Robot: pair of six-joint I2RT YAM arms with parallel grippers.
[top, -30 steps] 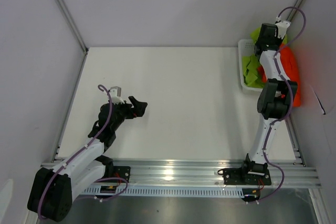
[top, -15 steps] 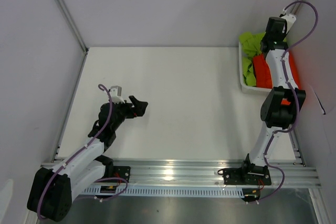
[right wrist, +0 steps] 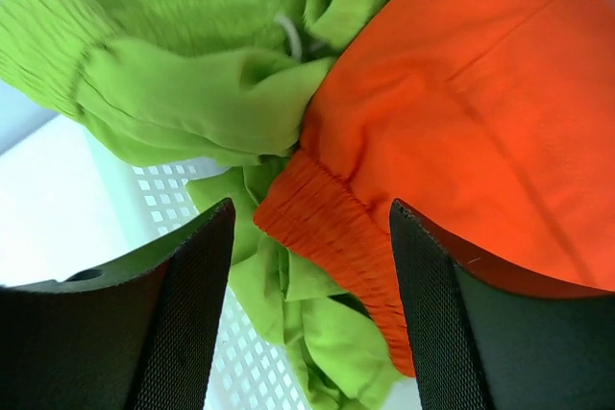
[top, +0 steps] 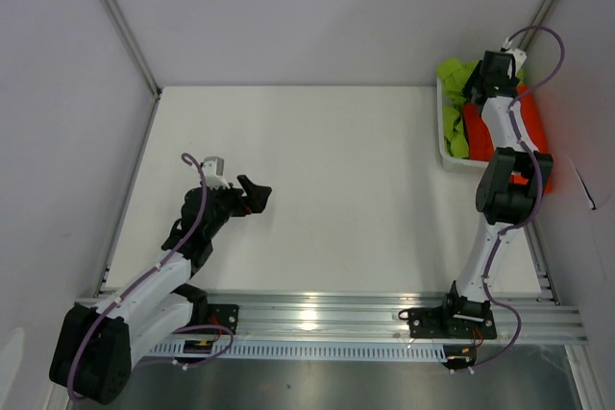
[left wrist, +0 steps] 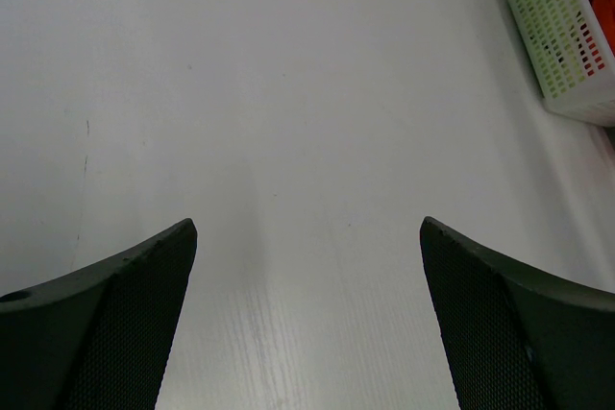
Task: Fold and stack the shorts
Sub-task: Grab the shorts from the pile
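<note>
The orange shorts [right wrist: 461, 112] and green shorts [right wrist: 183, 93] lie bunched in the basket [right wrist: 168, 184]. They are light, limp cloth, likely best pinched at the orange waistband [right wrist: 332, 213], over which the right gripper [right wrist: 309, 237] hangs open. The left gripper [left wrist: 307, 228], well away from the basket, gapes too.

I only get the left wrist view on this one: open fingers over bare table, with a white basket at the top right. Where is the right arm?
Observer: The right gripper hangs over that basket, at the far right corner of the table.
Operator: Is it holding anything?
Observer: No. The right wrist view shows its jaws spread, with the waistband of the orange shorts just beyond them, not gripped.
Operator: And the second pair?
Observer: The green shorts lie bunched in the basket, touching the orange pair. Neither is folded.
</note>
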